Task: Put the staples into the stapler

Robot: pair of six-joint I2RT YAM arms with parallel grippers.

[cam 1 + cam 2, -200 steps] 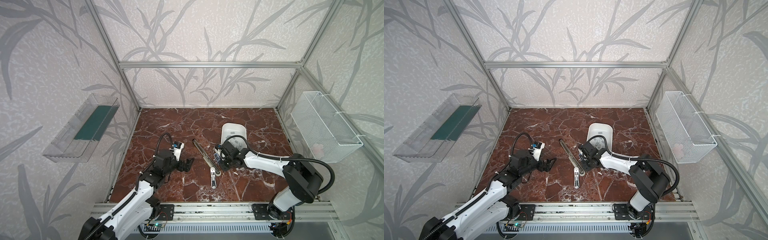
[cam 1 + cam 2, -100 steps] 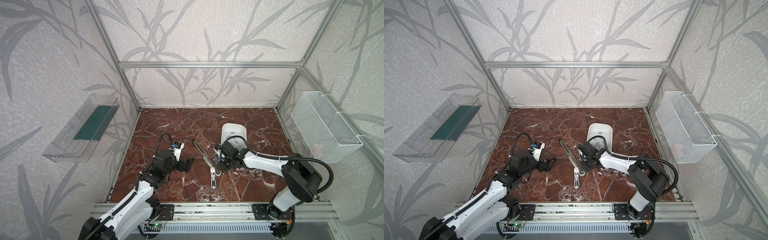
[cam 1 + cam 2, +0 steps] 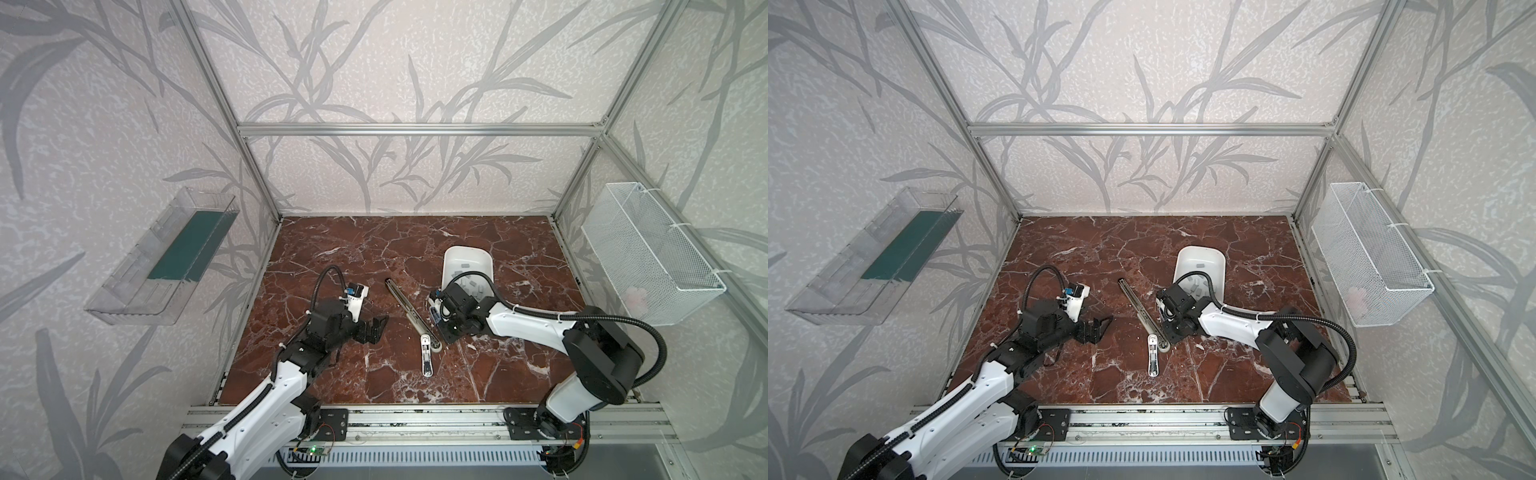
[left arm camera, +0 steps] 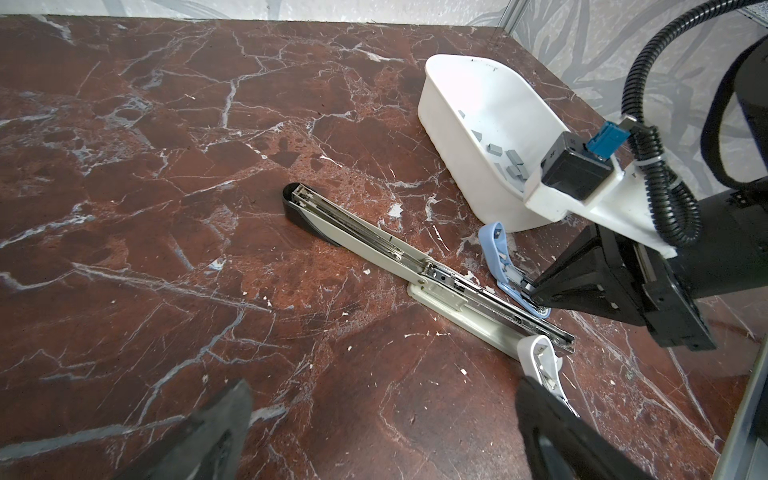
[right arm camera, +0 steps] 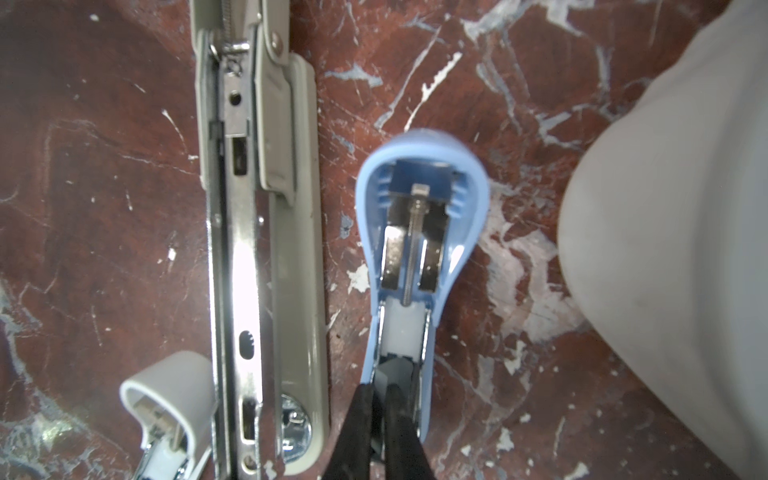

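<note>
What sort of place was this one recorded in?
Probably a purpose-built robot test cell, not a real office: an aluminium frame holding leaf-patterned wall panels, two robot arms bolted to a front rail, and a marble-look tabletop.

Staples (image 4: 513, 160): small flat grey metal strips, lying loose and scattered inside the white tub (image 4: 436, 95) that is standing on the table (image 4: 166, 166). A single strip (image 5: 388, 370) is sitting in the metal channel of the blue stapler (image 5: 419, 232), pinched between the fingers (image 5: 361, 415) of the right gripper (image 5: 380, 390). The blue stapler is lying with its lid swung open and its spring rod showing, between the tub and a long grey stapler (image 5: 266, 249).
</note>
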